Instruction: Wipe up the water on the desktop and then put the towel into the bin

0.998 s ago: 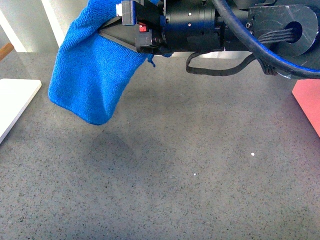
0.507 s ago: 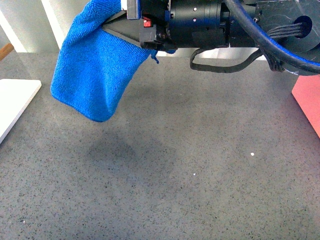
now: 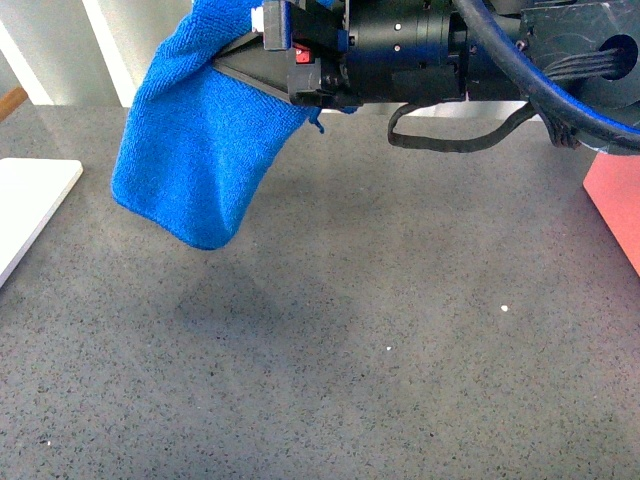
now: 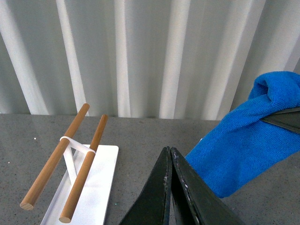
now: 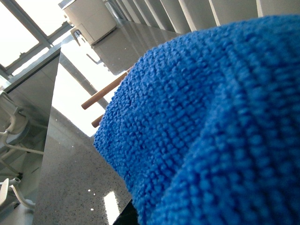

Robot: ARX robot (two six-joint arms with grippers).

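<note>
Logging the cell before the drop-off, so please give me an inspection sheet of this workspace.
Surface: desktop dark grey and speckled; faint darker patch below the towel, damp or shadow cannot be told.
Job's things: towel hangs clear of the desktop; bin shows only a pink corner at the front view's right edge.
Clutter: white board at the left edge, carrying a rack of two wooden rods.
Grippers: right claw shut on the towel; left claw shut, empty.
Cables: black cable loop hangs below the right arm, clear of the desktop.
Surroundings: white pleated backdrop behind the desktop.
</note>
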